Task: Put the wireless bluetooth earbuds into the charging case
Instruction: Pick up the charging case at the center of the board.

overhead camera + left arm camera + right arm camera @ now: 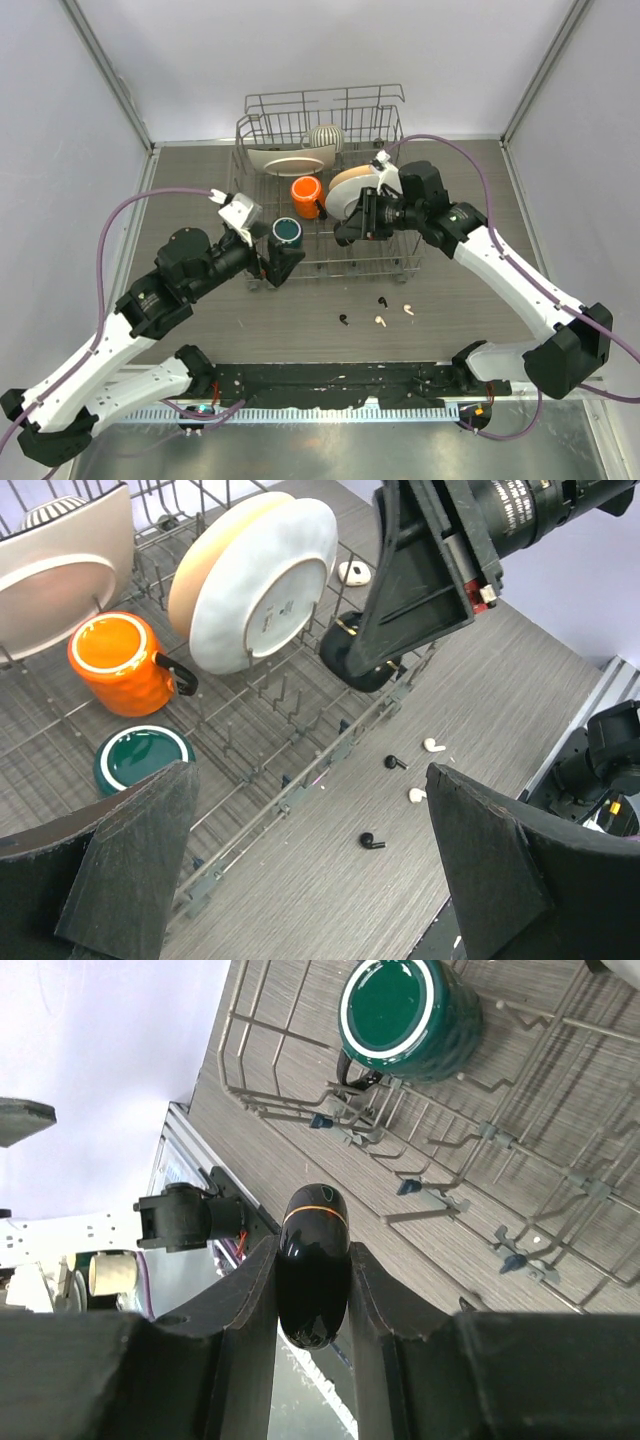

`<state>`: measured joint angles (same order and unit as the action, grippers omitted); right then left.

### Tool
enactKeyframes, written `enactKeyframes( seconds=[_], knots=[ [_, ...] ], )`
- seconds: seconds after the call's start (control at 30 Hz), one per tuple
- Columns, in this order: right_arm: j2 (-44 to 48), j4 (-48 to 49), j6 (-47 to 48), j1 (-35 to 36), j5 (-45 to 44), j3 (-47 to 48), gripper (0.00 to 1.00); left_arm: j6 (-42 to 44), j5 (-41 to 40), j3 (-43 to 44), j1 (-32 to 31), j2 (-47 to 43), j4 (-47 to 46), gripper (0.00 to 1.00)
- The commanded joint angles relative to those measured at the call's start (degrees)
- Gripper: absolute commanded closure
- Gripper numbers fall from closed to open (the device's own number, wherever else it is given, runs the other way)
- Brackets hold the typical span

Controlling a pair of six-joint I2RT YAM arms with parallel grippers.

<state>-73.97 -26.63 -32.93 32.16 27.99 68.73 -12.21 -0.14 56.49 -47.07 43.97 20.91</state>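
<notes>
The right tool [312, 1252] is clamped on the black charging case [358, 662] above the dish rack [330, 266]. The left tool [310, 780] is spread apart. The rack holds an orange mug [306, 195], a green mug [287, 231] and plates [345, 190]. The black earbuds [344, 320] and cream-white earbuds [379, 321] lie on the desk [200, 330] toward its near edge.

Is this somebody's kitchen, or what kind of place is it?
Probably a robot lab bench, not a kitchen: plain white panels surround a table, a left arm and right arm are mounted at its edge, and a dish rack holds dishes.

The lower end of the black case [313, 1290] is visible between the fingers [250, 1300] of the right gripper [312, 1250]. The top edge cuts off the green mug [405, 1005].
</notes>
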Motion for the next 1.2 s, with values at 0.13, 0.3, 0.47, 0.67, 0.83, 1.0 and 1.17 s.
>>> enactKeyframes(
  seconds=[0.13,0.3,0.47,0.67,0.83,1.0,1.17],
  knots=[
    [1.3,-8.0,10.8,-6.7,13.3,5.5,0.99,-1.8,12.2,-0.9,10.8,-0.3,1.2,0.00],
    [1.3,-11.9,13.2,-8.3,13.1,7.6,0.99,-9.1,25.6,-2.8,22.4,0.2,-3.5,0.00],
    [1.3,-12.7,14.0,-9.0,13.2,7.6,0.99,-14.6,29.4,-4.6,28.7,0.1,-7.0,0.00],
    [1.2,-13.9,15.6,-9.0,13.7,7.5,0.99,-20.6,30.6,-5.2,30.2,2.1,-7.3,0.00],
    [1.3,-14.1,16.3,-9.0,14.5,7.5,0.99,-25.6,31.5,-5.2,32.3,1.8,-7.7,0.00],
    [1.1,-14.7,17.2,-9.0,15.9,8.1,0.99,-34.1,31.8,-6.9,34.2,1.8,-9.6,0.00],
    [0.0,-16.3,19.6,-9.0,19.4,9.0,0.99,-40.1,38.4,-9.1,35.7,3.6,-14.0,0.00]
  ],
)
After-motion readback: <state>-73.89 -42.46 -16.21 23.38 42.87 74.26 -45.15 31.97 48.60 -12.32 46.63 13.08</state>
